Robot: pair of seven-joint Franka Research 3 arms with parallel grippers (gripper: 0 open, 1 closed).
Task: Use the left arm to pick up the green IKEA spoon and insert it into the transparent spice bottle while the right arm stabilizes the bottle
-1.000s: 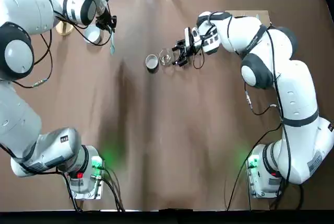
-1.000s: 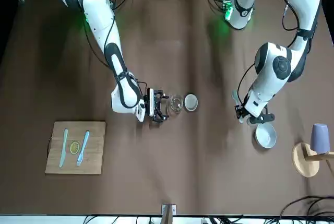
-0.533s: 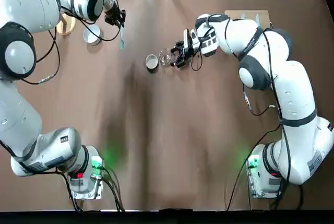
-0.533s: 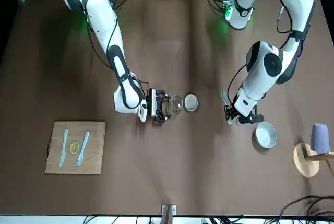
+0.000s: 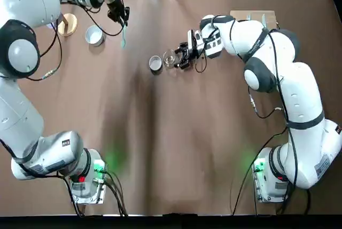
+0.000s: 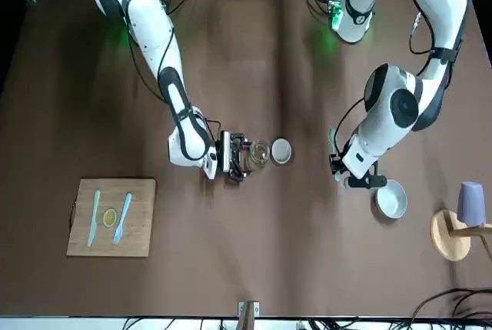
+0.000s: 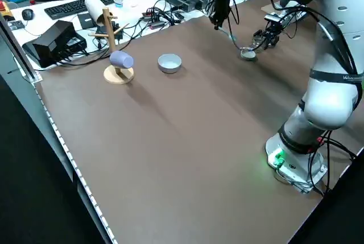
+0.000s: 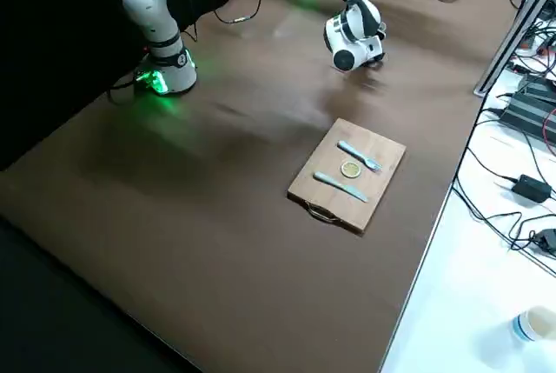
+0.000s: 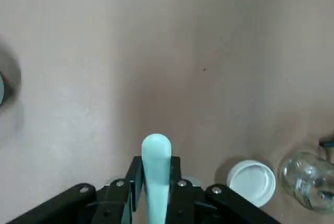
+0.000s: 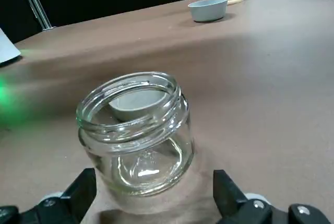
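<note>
Pale mint plastic, probably light and stiff: the spoon [image 9: 156, 153] sits clamped in my left end effector [image 9: 155, 169]. Right end effector [image 10: 155, 177] gapes beside the jar [image 10: 141, 156]; slippery glass, so squeeze its sides gently.

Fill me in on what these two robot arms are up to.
The left gripper holds a pale mint plastic spoon upright-looking between its jaws, near a small white bowl. The right gripper sits at a small round clear glass jar, its jaws open and spread toward it. The jar stands beside a small round white lid. The spoon is not yet in the jar.
</note>
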